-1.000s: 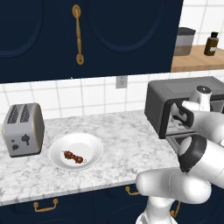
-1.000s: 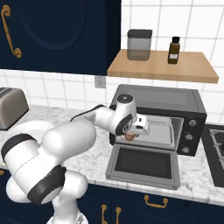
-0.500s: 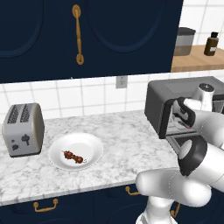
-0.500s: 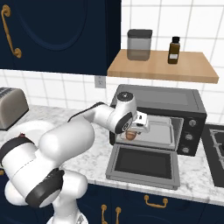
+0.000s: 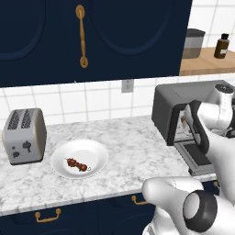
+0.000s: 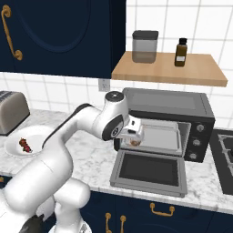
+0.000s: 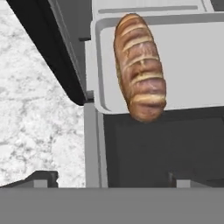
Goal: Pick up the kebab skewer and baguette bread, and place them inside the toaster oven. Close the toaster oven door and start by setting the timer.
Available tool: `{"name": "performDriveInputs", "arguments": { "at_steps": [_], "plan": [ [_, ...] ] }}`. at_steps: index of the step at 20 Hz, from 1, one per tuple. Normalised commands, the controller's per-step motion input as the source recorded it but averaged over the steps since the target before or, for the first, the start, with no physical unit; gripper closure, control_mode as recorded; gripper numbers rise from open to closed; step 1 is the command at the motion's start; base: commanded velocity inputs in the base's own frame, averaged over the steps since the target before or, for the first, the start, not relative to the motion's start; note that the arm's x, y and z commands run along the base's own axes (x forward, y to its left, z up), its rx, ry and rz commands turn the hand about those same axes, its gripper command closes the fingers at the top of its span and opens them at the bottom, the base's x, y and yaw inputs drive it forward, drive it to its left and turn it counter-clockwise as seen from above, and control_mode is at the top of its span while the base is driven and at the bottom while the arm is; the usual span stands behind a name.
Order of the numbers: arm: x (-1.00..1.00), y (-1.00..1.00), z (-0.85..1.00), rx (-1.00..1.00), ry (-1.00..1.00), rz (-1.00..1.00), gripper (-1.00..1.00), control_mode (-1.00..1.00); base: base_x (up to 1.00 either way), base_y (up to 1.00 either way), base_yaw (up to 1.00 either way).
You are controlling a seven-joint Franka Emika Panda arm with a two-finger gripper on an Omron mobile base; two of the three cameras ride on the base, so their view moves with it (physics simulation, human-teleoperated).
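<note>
The baguette bread (image 7: pixel 140 65) lies on the grey tray (image 7: pixel 192 65) inside the toaster oven (image 6: pixel 182 102), its near end hanging over the tray's front lip. My gripper (image 7: pixel 111 179) hovers at the oven mouth, open, both tips clear of the loaf. From the right base view the gripper (image 6: pixel 134 135) sits just above the toaster oven door (image 6: pixel 150 169), which is folded down flat. The kebab skewer (image 5: pixel 77 164) rests on the white plate (image 5: pixel 94 153) on the counter, far left of the oven. The skewer (image 6: pixel 26 145) also shows at the left of the right base view.
A silver slot toaster (image 5: pixel 24 135) stands left of the plate. A wooden shelf (image 6: pixel 168 70) above the oven carries a canister (image 6: pixel 144 46) and a brown bottle (image 6: pixel 181 52). A stove top (image 6: pixel 225 159) lies right of the oven. Marble counter (image 5: pixel 133 147) stretches between plate and oven.
The jaws have spread wider and let go of the baguette, which now lies on the tray. The arm has clearly shifted.
</note>
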Motion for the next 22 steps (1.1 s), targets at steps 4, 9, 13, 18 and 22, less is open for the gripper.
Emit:
{"name": "performDriveInputs", "arguments": {
  "at_steps": [4,9,13,18,22],
  "plan": [
    [-0.85,1.00,0.00,0.00,0.00,0.04,-1.00,-1.00,0.00,0.00,0.00],
    [-0.14,1.00,0.00,0.01,0.02,0.19,-1.00,-1.00,0.00,0.00,0.00],
    [0.43,1.00,0.00,0.02,0.01,0.24,-1.00,-1.00,0.00,0.00,0.00],
    [0.30,1.00,0.00,0.01,0.06,0.06,-1.00,-1.00,0.00,0.00,0.00],
    [0.09,1.00,0.02,0.00,-0.01,0.00,-1.00,-1.00,0.00,0.00,0.00]
  ]
}}
